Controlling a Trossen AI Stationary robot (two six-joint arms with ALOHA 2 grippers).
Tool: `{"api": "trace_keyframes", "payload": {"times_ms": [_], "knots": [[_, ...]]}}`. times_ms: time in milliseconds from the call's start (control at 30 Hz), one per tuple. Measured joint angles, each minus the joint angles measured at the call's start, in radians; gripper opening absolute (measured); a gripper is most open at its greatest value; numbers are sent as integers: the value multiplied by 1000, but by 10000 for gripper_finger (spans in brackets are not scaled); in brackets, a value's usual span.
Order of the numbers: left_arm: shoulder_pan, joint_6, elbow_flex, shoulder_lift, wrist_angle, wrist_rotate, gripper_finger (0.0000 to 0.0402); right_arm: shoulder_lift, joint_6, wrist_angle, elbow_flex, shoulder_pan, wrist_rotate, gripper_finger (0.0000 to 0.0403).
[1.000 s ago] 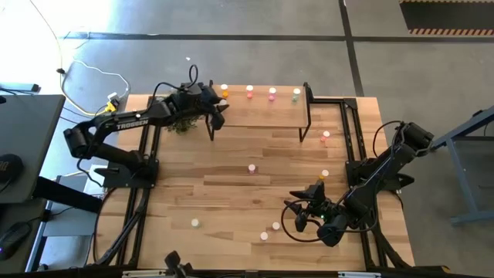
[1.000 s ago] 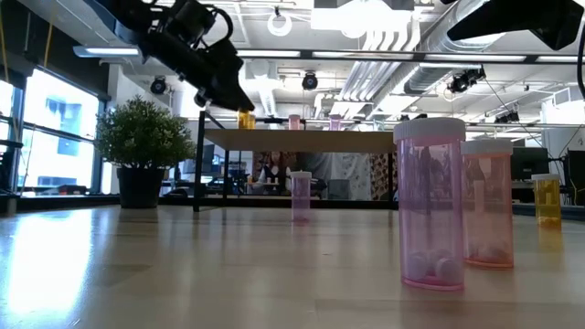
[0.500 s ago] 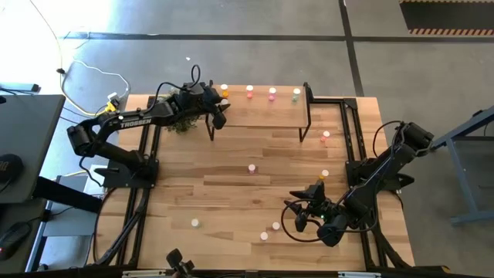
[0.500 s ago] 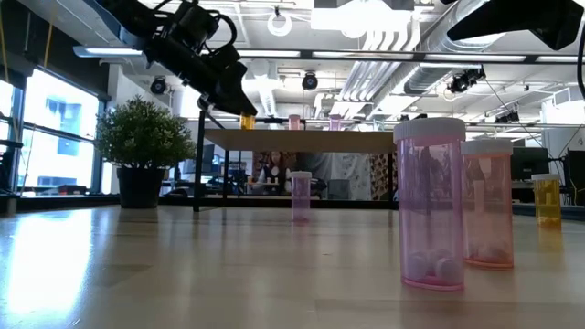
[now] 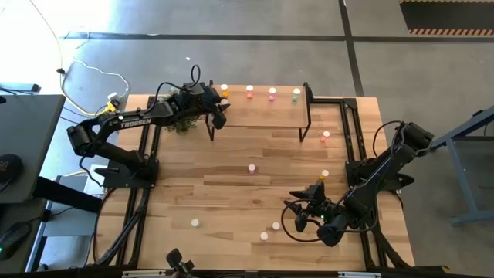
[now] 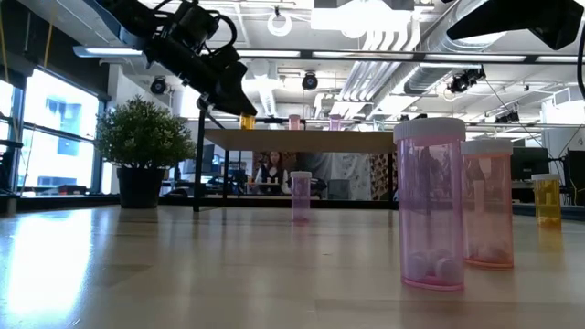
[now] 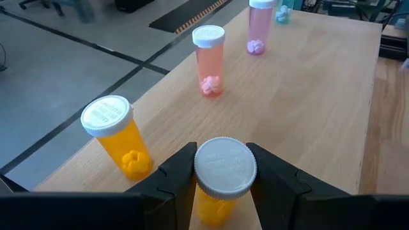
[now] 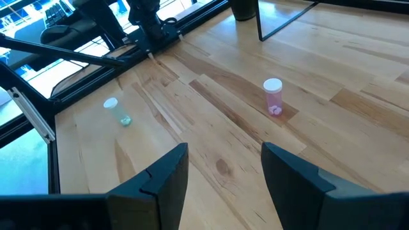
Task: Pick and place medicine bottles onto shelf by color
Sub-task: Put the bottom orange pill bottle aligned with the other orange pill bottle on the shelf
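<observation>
The shelf (image 5: pixel 266 114) stands at the table's far edge, light wood on black legs. On it stand an orange bottle (image 5: pixel 225 92), a light pink one (image 5: pixel 250 92), a deep pink one (image 5: pixel 272 93) and a pale green one (image 5: pixel 296 94). My left gripper (image 5: pixel 218 114) hovers over the shelf's left end, shut on a second orange bottle (image 7: pixel 223 169), whose white cap shows in the high view. In the left wrist view this bottle stands beside the first orange bottle (image 7: pixel 118 137) on the shelf top (image 7: pixel 307 96). My right gripper (image 5: pixel 306 207) waits open above the table's near right part. My left gripper pinches the orange bottle at its white cap (image 7: pixel 199 172), one finger on each side. The fingers (image 7: pixel 179 172) come from above, slanting toward the table's right. The bottle is upright over the shelf's left end; whether its base touches the wood I cannot tell.
Loose bottles stand on the table: a pink one mid-table (image 5: pixel 252 167), two at the right (image 5: pixel 325 137) (image 5: pixel 325 175), and three near the front (image 5: pixel 195 222) (image 5: pixel 264 235) (image 5: pixel 275 226). A potted plant (image 5: pixel 181 123) stands under the left arm. People show beyond the shelf in the low view.
My left arm has edged slightly toward the table's right at the shelf's left end, still shut on the orange bottle. In the last half second it has kept still.
</observation>
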Motion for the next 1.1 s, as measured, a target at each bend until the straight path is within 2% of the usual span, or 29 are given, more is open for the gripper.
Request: {"api": "trace_keyframes", "payload": {"times_ms": [333,700,833,1100], "knots": [[0,0,0,0,-2,-2,123,0,0,0,0,0,-1,188],[0,0,-1,1,-5,-3,166,0,0,0,0,0,-3,188],[-1,0,-1,2,-3,-45,181,0,0,0,0,0,-3,188],[0,0,-1,1,-1,-51,191,0,0,1,0,0,-4,188]]}}
